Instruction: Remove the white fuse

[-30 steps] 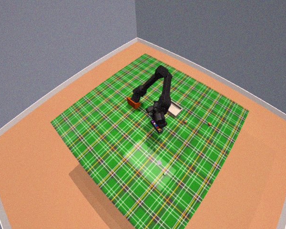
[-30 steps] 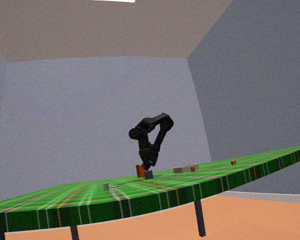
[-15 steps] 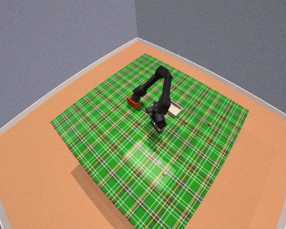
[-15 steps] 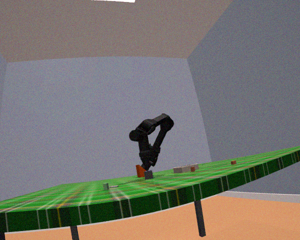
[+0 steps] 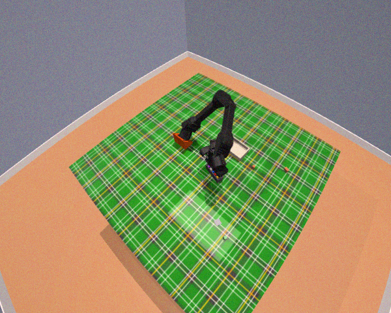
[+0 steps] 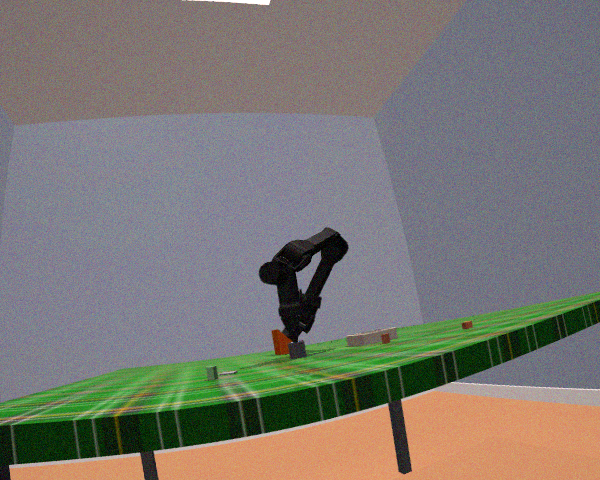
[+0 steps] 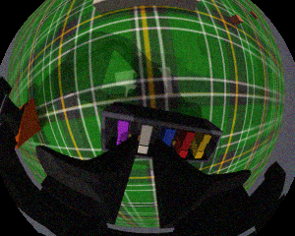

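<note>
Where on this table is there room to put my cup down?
Roomiest: the green plaid cloth left of the orange wedge and small grey tile. The beige tray shows nothing inside. Crowded: the dark fuse block, where the open gripper straddles the white fuse.
</note>
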### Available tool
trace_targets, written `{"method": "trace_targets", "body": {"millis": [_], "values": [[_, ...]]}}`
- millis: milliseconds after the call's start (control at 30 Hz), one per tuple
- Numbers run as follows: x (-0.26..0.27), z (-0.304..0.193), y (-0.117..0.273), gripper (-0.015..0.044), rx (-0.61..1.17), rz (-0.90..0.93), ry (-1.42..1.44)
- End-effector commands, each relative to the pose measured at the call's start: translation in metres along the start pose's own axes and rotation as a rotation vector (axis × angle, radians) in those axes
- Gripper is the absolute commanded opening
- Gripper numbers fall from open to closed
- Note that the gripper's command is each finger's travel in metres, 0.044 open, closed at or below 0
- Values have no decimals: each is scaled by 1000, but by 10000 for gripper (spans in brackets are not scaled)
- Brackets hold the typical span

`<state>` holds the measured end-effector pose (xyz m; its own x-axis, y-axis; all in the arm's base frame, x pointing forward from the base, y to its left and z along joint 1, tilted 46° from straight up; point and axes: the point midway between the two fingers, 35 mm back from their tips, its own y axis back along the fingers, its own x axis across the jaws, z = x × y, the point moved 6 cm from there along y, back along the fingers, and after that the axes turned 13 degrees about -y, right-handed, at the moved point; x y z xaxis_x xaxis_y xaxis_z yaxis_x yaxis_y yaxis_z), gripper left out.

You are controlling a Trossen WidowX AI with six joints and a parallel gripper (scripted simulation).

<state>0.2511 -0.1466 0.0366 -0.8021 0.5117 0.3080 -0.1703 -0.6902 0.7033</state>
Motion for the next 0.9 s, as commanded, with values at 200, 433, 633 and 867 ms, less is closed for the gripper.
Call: {"method": "trace_targets", "body": {"millis": [200,433,633,867], "values": [[1,0,-5,74,-6,6,-9],[1,0,-4,34,0,5,-1],[1,0,-4,0,0,5,-1],[1,0,-2,0,0,5,-2]]}}
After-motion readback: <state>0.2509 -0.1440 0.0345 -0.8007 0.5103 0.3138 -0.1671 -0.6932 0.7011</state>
